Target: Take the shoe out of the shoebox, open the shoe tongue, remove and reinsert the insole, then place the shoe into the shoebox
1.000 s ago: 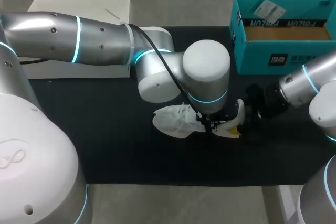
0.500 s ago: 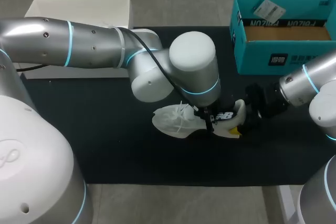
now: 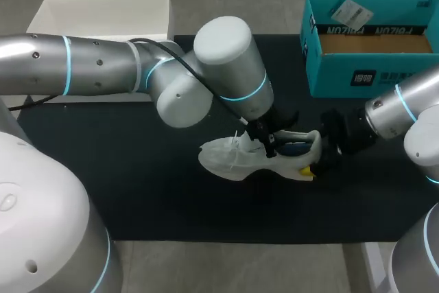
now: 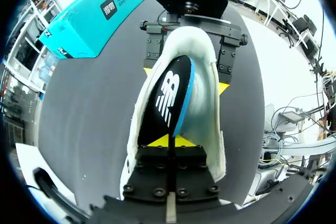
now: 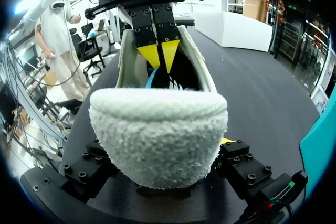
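Pinching the insole (image 4: 169,95), the left gripper (image 4: 169,141) seems closed on it; the right gripper (image 3: 324,149) clamps the shoe (image 3: 230,158) from both sides

Shoe (image 3: 236,158) on table (image 3: 171,197) centre, toe left; shoebox (image 3: 370,66) behind, right; left gripper (image 3: 273,149), insole (image 4: 170,95) inside shoe; right gripper (image 3: 324,154) at heel.

Shoe (image 3: 230,159): right gripper (image 3: 321,154) clamps heel at 3, left gripper (image 3: 271,147) pinching insole (image 4: 169,98) blocks from 12. Free mat (image 3: 151,190) at 6, 9. Shoebox (image 3: 363,77) at 1.
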`<state>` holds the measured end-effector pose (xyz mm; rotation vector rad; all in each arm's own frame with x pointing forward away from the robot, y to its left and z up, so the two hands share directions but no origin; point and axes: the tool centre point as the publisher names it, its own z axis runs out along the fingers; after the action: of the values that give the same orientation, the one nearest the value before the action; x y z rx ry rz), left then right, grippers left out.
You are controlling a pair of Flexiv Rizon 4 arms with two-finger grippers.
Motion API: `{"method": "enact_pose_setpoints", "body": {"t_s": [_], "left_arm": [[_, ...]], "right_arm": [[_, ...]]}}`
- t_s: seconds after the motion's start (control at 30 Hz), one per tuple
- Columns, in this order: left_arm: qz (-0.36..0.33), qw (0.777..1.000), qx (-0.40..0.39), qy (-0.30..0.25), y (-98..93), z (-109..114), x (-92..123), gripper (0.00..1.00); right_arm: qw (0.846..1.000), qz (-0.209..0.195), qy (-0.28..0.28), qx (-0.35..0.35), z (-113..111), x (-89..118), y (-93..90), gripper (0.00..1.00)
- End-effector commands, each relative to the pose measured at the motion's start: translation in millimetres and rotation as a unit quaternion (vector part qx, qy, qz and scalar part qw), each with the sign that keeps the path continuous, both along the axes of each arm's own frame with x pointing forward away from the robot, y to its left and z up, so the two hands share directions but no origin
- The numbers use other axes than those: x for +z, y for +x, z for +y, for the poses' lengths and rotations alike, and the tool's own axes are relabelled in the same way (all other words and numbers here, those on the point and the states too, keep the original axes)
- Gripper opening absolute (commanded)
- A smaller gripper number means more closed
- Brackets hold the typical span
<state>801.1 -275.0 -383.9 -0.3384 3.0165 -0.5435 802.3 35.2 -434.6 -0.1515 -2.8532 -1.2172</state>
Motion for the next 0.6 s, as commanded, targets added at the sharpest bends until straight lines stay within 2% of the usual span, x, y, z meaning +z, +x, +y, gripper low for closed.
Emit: {"method": "enact_pose_setpoints", "body": {"t_s": [0.03,0.4,0.6], "left_arm": [[0.036,0.999,0.004,-0.036,5.3,17,4,0.00],[0.142,0.979,-0.030,-0.144,-5.2,7,31,0.00],[0.170,0.967,-0.044,-0.185,-10.3,1,46,0.00]], "right_arm": [[1.000,0.000,-0.001,0.000,3,-5,-1.6,0.00],[1.000,0.000,-0.001,0.000,3,-5,-1.6,0.00],[1.000,0.000,-0.001,0.000,3,-5,-1.6,0.00]]}}
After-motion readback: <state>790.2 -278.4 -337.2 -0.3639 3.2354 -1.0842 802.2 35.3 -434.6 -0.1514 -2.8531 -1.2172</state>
